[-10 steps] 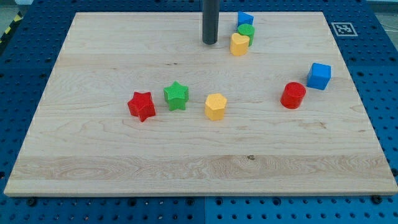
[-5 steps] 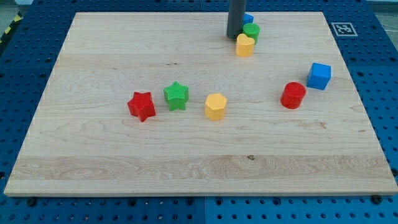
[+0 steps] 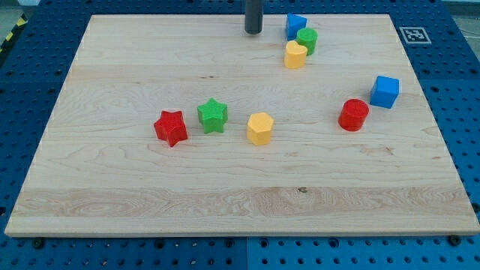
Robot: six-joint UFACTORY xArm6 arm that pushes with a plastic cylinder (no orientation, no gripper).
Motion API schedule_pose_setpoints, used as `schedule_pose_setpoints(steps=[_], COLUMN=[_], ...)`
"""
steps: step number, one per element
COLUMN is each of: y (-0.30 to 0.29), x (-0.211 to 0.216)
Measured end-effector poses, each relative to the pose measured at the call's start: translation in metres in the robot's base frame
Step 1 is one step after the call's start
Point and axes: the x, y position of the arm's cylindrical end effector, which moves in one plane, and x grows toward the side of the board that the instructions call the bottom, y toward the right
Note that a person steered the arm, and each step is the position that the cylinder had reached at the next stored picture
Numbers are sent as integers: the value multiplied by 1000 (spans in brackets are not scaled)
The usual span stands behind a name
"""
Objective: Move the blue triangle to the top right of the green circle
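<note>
The blue triangle (image 3: 295, 25) lies near the view's top edge of the wooden board (image 3: 112, 180). It touches the green circle (image 3: 307, 40) at that block's upper left. A yellow heart-shaped block (image 3: 295, 55) sits against the green circle's lower left. My tip (image 3: 253, 31) is at the view's top, left of the blue triangle, with a clear gap between them.
A blue cube (image 3: 385, 91) and a red cylinder (image 3: 353, 115) sit at the view's right. A red star (image 3: 171, 127), a green star (image 3: 213, 115) and a yellow hexagon (image 3: 260, 128) stand in a row left of centre.
My tip swung right against the cluster, nudging the green circle and the yellow heart slightly right, then drew back up and left. It now stands apart from them.
</note>
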Motion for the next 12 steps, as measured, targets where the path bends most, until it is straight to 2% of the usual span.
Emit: schedule_pose_setpoints(steps=[3, 12], y=[53, 51], x=[-26, 28])
